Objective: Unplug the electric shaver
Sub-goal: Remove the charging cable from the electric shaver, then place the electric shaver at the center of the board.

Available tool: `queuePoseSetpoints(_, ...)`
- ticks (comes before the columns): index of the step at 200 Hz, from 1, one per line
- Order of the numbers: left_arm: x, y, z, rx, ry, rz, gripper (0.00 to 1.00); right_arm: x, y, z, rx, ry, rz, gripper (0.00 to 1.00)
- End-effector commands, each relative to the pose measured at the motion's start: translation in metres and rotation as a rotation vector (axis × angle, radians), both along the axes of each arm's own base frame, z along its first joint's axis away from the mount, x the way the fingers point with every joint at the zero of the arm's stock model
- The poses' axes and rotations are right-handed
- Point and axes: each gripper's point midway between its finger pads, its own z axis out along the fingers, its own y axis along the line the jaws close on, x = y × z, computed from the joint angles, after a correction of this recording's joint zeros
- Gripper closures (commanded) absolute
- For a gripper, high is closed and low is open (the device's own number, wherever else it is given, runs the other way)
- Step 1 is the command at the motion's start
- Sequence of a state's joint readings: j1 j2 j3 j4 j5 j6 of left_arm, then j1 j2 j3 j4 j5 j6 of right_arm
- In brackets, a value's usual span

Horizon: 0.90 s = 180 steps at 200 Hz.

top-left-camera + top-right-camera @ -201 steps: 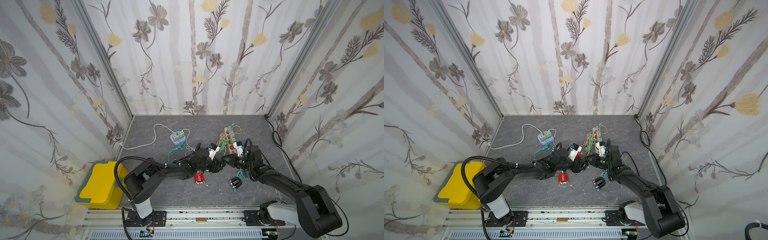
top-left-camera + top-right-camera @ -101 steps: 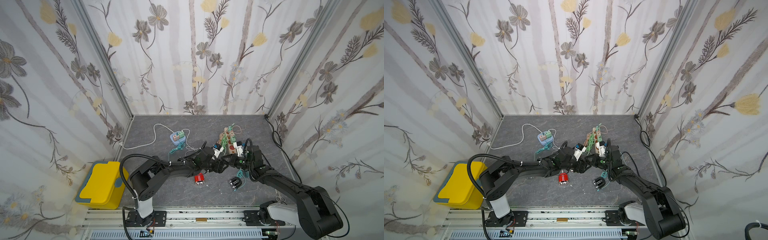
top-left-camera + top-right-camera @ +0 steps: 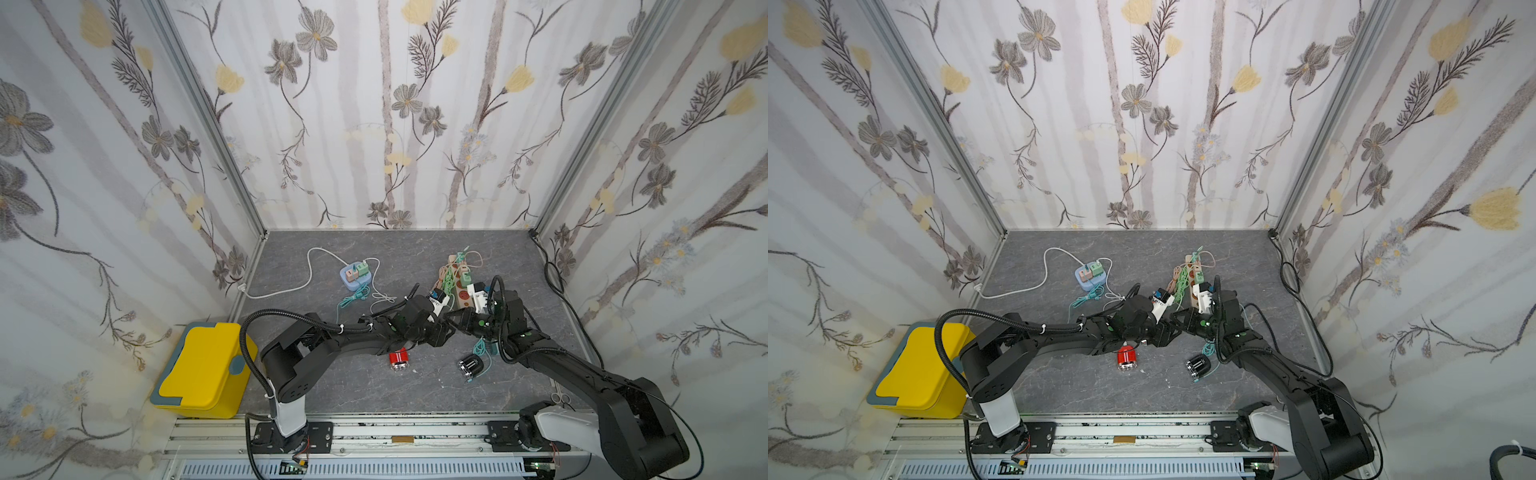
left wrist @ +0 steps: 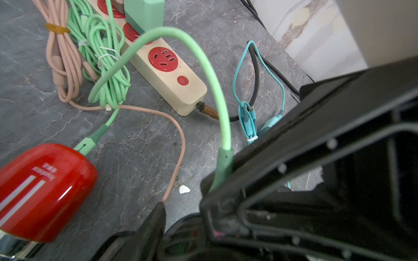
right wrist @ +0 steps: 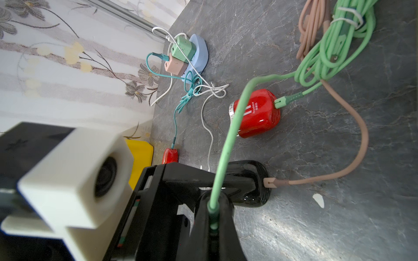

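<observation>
Nearest, right gripper [image 5: 213, 201] pinched fully together on a loose green plug [image 4: 222, 162], plugged into nothing. Just beyond, left gripper [image 3: 441, 330] set about a black shaver [image 5: 251, 180] held up over mid-table, seemingly closed on its body, though partly hidden. Pink plug [image 5: 271, 182] still seated in another shaver's end: bracing done, green plug's pull made, by this reading. Next: part the grippers, set the held shaver down, open the left fingers. Farther back, power strip [image 4: 172, 85], untouched.
</observation>
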<state>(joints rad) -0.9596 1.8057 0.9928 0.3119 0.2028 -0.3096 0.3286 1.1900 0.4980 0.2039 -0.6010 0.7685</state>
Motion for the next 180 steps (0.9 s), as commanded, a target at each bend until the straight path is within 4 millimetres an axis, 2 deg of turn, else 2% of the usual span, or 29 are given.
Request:
queuePoseSetpoints(1,-0.010,0.010,-0.010,0.044,0.015,-0.027,0.55,0.016,-0.014,0.013,0.010,-0.059,-0.104,1.00)
queuePoseSetpoints(53,-0.043,0.011,-0.030,0.110,0.040,-0.102,0.57,0.030,-0.046,0.033,0.064,-0.113,-0.244,1.00)
queuePoseSetpoints(76,-0.053,0.009,-0.035,0.132,0.045,-0.116,0.58,0.033,-0.051,0.041,0.100,-0.134,-0.267,1.00)
queuePoseSetpoints(119,-0.070,0.005,-0.030,0.125,0.051,-0.130,0.56,0.033,-0.052,0.029,0.028,-0.106,-0.248,1.00)
queuePoseSetpoints(180,-0.089,0.003,-0.054,0.184,0.087,-0.098,0.50,0.026,-0.058,0.019,-0.034,-0.105,-0.245,1.00)
